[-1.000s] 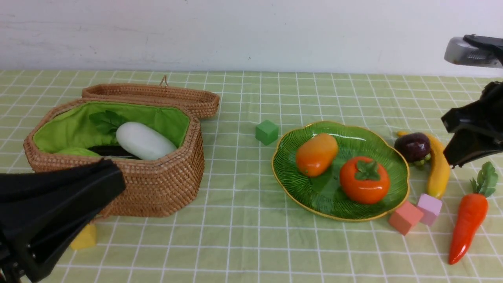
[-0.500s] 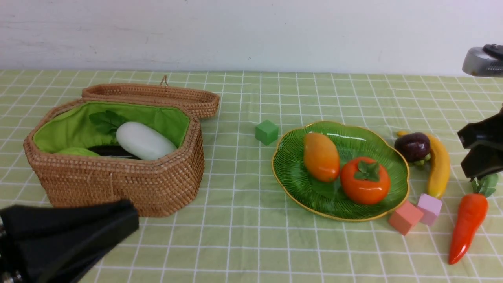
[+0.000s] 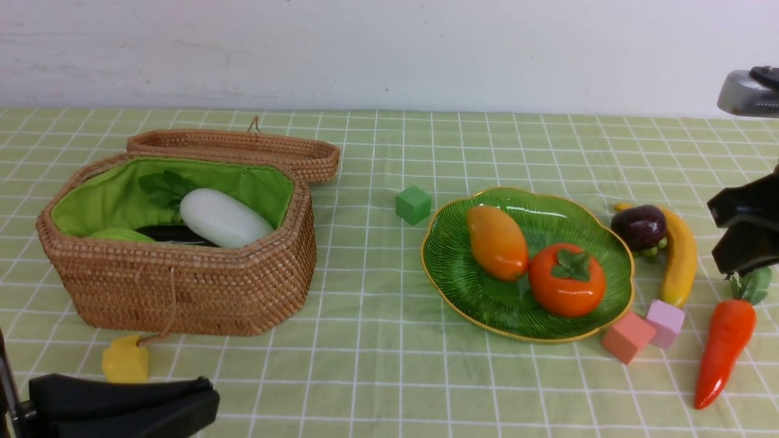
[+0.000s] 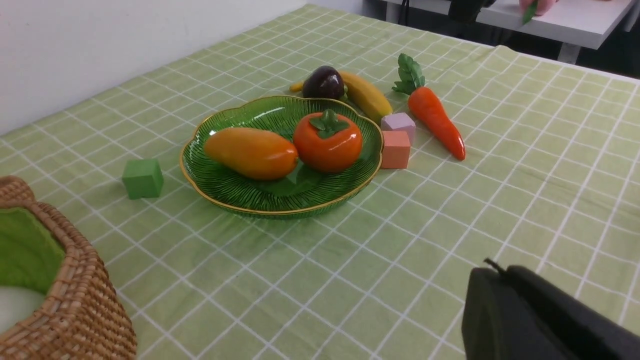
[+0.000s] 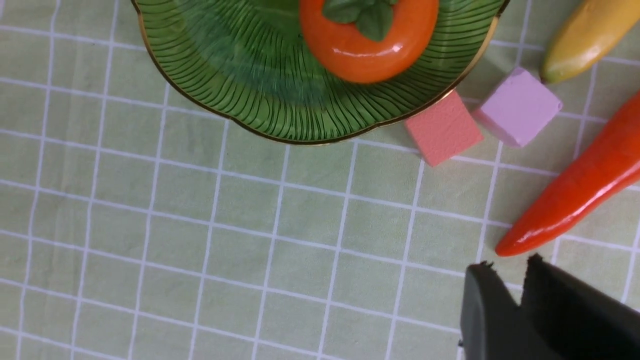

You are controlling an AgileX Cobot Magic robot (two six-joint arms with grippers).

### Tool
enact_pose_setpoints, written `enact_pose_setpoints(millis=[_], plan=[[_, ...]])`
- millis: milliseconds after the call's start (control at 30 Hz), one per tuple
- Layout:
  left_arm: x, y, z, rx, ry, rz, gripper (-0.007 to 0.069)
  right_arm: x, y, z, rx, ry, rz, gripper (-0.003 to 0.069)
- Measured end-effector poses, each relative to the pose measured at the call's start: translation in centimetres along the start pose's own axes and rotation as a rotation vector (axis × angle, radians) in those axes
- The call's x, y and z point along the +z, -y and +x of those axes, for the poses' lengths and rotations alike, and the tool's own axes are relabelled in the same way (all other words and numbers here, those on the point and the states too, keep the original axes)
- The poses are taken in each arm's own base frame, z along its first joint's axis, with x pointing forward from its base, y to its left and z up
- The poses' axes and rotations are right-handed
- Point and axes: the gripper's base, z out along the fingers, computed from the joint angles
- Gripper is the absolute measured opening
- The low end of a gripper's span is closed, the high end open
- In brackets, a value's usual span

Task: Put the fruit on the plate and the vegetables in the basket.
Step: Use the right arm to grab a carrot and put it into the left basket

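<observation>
Far left of the plate (image 3: pixel 450 271), low at the near edge, the left gripper (image 3: pixel 204 406) lies empty with its jaws pressed together. Also well left of the plate stands the open basket (image 3: pixel 182 292). The front view shows the radish (image 3: pixel 222 218), a strip of eggplant (image 3: pixel 173 234) and a bit of gourd (image 3: pixel 118 234) inside, while the left wrist view catches only its rim and a sliver of white. A yellow cube (image 3: pixel 125 359) by the basket's near corner appears in the front view alone. A green cube (image 3: pixel 413 204) sits just off the plate's far-left rim.

On the plate, the mango (image 3: pixel 497 242) and persimmon (image 3: pixel 567 280) touch. Just right of the plate, the mangosteen (image 3: pixel 639 227) rests against the banana (image 3: pixel 680 261). A pink cube (image 3: pixel 628 336) and a lilac cube (image 3: pixel 665 322) sit just beside its near-right rim. Farther right of the plate lies the carrot (image 3: pixel 724 350).

The right gripper (image 5: pixel 521 282) overlaps the carrot's leafy top in the front view. Its own wrist view shows the tips close together with a narrow notch and nothing between them, but I cannot tell whether it is fully closed.
</observation>
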Motion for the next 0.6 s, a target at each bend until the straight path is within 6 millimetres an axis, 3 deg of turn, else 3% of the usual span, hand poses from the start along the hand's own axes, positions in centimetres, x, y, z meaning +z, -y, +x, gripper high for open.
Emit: enact_pose_setpoints(millis=[400, 567, 600], plan=[[0.0, 0.0, -0.2, -0.027, 0.024, 0.001, -0.0013, 0.1, 0.3, -0.3, 0.04, 0.029, 0.033, 0.0141], [0.0, -0.2, -0.5, -0.054, 0.057, -0.022, -0.0013, 2.2, 2.0, -0.3, 0.164, -0.024, 0.161, 0.0228], [0.0, -0.2, -0.6, -0.058, 0.061, -0.024, -0.0013, 3.4, 2.6, 0.0, 0.215, -0.06, 0.206, 0.0281]])
